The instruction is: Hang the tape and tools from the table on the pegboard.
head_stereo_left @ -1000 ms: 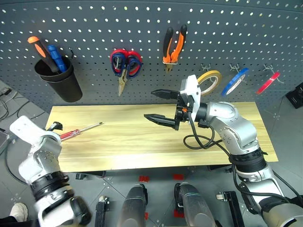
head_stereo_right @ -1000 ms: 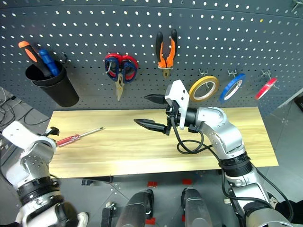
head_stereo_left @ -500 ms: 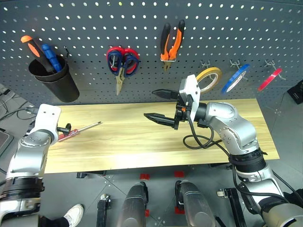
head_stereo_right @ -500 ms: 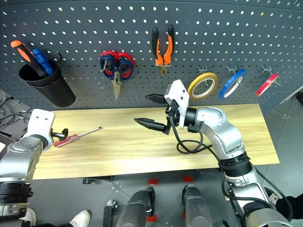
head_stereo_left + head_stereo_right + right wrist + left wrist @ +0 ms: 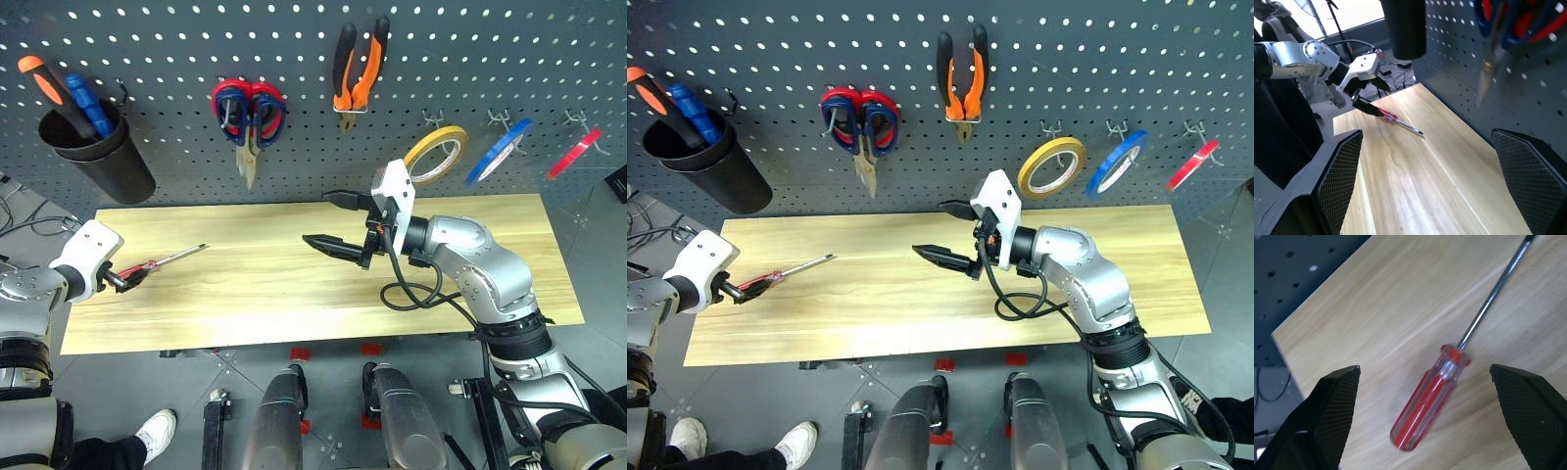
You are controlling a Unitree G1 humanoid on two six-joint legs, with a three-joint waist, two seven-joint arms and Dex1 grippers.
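Right now my left gripper (image 5: 125,279) sits at the table's (image 5: 294,313) left end, jaws wide and holding nothing, straddling the handle of the red-handled screwdriver (image 5: 1425,404). From the head view, the screwdriver lies flat on the wood with its long axis running from the handle at about eight o'clock to the tip at two o'clock, away from my jaws. My right gripper (image 5: 338,220) hovers mid-table, also wide and empty, well apart from it. I judge the left arm is the one to close on the handle.
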